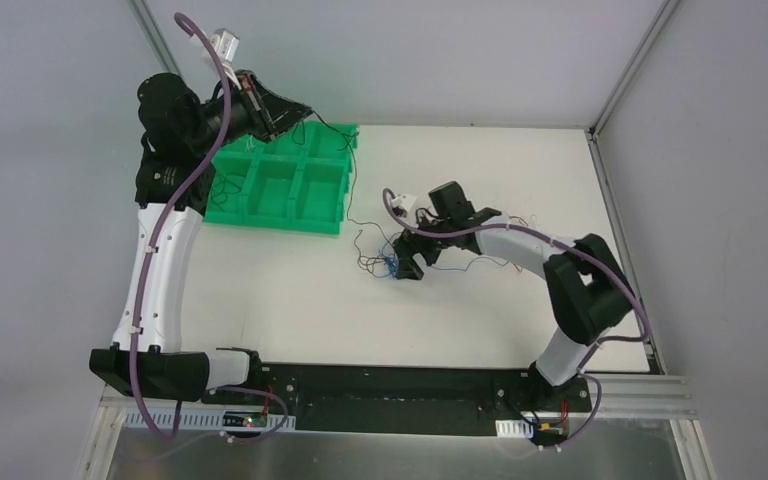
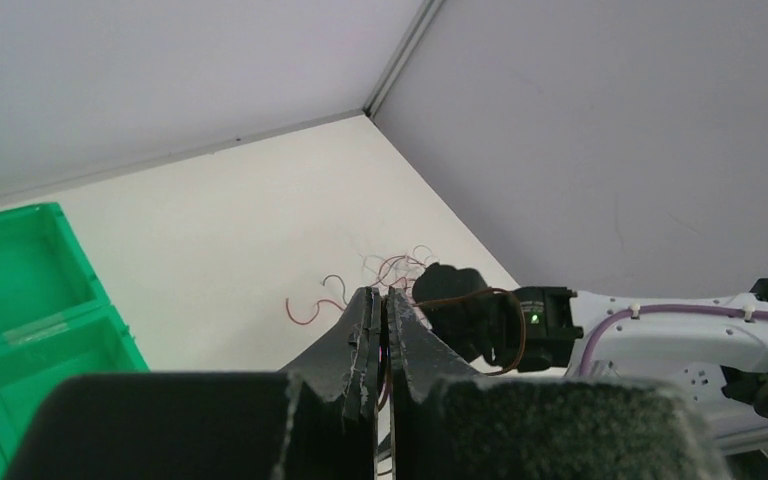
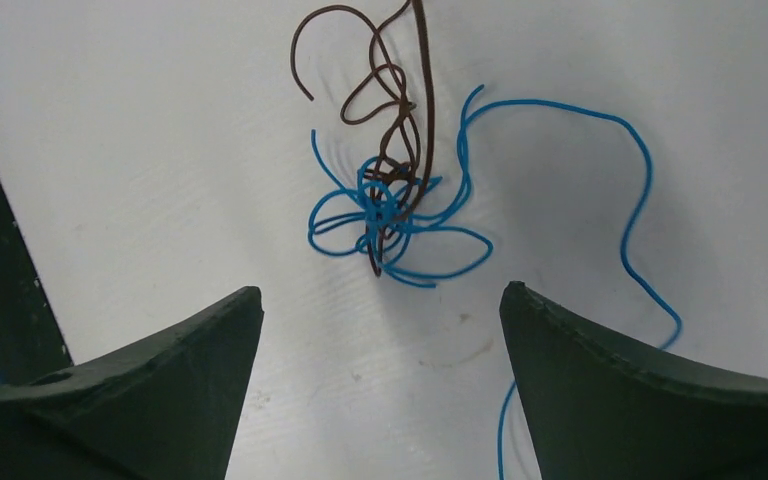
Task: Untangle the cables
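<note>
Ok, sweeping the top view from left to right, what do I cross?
Left arm's white link → green bin → cable tangle → right arm's black elbow.

Two arms (image 1: 163, 262); one bin (image 1: 272, 221); several cables (image 3: 375, 212)

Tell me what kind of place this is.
Likely a robotics lab cell: a white table boxed in by grey panels, a left arm and right arm bolted to a metal rail, and a green compartment bin.
</note>
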Available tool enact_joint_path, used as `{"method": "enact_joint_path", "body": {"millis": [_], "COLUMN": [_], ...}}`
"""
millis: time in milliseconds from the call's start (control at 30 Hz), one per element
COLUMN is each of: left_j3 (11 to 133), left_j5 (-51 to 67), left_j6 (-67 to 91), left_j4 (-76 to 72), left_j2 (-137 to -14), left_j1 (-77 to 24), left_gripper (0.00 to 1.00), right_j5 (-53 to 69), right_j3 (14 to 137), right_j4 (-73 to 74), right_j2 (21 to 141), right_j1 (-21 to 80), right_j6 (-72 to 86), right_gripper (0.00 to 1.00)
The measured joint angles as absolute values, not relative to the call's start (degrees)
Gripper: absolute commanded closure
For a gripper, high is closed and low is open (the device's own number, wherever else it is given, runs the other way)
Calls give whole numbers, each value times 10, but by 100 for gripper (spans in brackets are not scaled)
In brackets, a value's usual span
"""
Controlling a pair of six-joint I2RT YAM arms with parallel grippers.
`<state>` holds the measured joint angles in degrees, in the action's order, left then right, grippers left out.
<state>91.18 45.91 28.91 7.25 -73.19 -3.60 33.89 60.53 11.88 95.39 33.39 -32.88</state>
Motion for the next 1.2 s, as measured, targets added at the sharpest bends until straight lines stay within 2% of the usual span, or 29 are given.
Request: {"method": "enact_joint_path", "body": {"millis": [67,167,200,267,300,333,367,633,800,933,1067,1200], "left_j3": [909,909,909,909,909,910,911,962,1037,1077,1086,1086], "left_j5": [457,448,445,441,439,436,433,383,338,305,300,327], "left_j6": [289,290,292,295,296,297,298,298,296,308,328,347], "left_j4": [78,80,80,80,80,80,80,103,130,118,112,96], "left_j2": [-731,-728,-727,-725,-724,-724,-724,-724,-744,-761,-773,-787], "left_j1": [-27,-4,8,35,45,55,66,191,287,360,396,406], "left_gripper": [100,100,100,100,100,100,100,100,100,100,100,100], "right_j5": [324,304,300,286,282,275,269,241,229,205,183,178], "right_j3": [609,622,626,641,646,653,660,688,683,661,629,627], "right_j4": [97,76,69,59,56,55,59,175,257,329,387,419], "right_j2": [988,1037,1049,1060,1064,1070,1076,1064,1001,967,959,958], "right_j1": [351,367,370,375,378,381,385,358,263,148,62,34], "right_j6": [-318,-299,-294,-281,-281,-276,-271,-293,-342,-402,-459,-484], "right_gripper": [11,23,34,65,84,97,100,100,100,100,100,100]}}
